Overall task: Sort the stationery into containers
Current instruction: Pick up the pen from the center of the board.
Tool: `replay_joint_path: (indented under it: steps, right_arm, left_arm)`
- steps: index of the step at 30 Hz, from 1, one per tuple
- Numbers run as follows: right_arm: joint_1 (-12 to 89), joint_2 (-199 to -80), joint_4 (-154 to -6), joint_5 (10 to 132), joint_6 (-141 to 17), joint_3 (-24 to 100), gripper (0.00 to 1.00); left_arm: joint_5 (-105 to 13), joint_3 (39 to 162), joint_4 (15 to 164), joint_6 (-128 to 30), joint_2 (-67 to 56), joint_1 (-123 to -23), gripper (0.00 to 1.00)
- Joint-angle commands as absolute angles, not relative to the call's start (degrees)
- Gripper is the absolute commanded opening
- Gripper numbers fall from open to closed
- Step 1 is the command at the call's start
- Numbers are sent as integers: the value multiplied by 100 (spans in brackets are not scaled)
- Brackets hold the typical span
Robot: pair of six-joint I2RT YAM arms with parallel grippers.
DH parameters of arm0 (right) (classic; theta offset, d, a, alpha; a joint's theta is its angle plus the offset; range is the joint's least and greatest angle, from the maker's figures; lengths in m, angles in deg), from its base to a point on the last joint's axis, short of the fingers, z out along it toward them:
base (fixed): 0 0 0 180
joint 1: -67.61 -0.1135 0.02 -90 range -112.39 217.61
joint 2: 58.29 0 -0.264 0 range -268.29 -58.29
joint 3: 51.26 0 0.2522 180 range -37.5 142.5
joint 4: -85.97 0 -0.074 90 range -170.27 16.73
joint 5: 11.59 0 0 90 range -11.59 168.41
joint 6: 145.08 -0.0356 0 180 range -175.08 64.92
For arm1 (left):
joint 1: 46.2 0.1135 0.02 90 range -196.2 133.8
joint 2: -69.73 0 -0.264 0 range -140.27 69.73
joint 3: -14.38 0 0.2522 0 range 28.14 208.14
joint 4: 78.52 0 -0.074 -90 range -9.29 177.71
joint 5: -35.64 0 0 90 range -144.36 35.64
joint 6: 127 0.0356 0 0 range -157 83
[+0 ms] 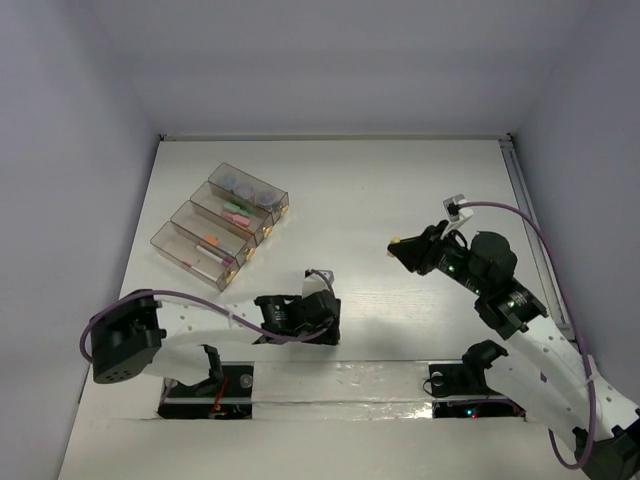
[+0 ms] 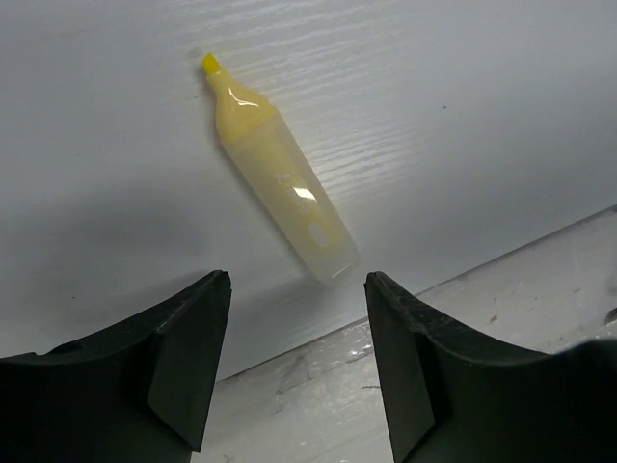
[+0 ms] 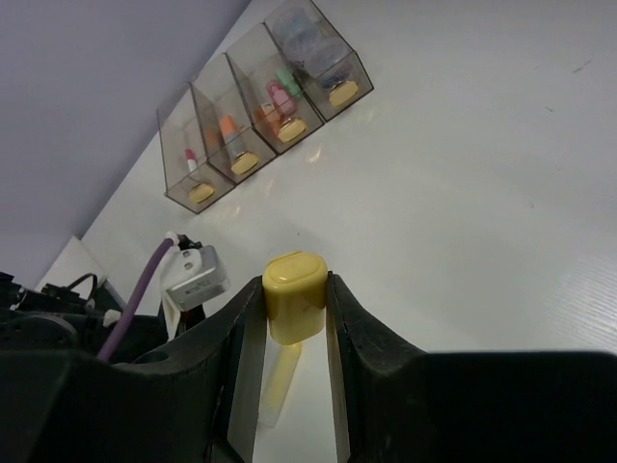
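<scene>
Uncapped yellow highlighter (image 2: 280, 169) lying flat

The containers (image 1: 222, 226) are clear smoky plastic with a glossy finish. The table (image 1: 400, 180) under them is white and matt, with a fine wood-like grain. Its near strip (image 1: 340, 372), well away from the containers, is shiny and scuffed. The yellow highlighter (image 2: 284, 174) has a smooth, glossy, half-translucent plastic barrel. The yellow cap (image 3: 295, 280) is opaque plastic with a soft sheen. The fingers (image 2: 183, 357) of the left gripper (image 2: 297, 285) and those of the right gripper (image 3: 294, 309) are matt black plastic. The purple cable (image 1: 545, 245) looks smooth and rubbery.
</scene>
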State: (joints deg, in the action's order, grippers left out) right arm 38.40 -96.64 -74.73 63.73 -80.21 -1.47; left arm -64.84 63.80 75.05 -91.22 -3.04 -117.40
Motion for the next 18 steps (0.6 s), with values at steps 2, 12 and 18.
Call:
replay_joint_path:
  steps: [2,12,18]
  right_arm:
    - [3878,-9652,-7895,6057,-8074,-260,0]
    - [3878,-9661,-8282,5784,-8285,-515,0]
    - [3878,-9670,-8379,5714,-8321,-586,0]
  left_arm:
    - [-6771,6646,7506,-9466,-637,-11844,54]
    - [-7175,7103,7321,-9483,-1463,-11897,42]
    - [-7465,7402,6874,-9518,-1903,-12082,30]
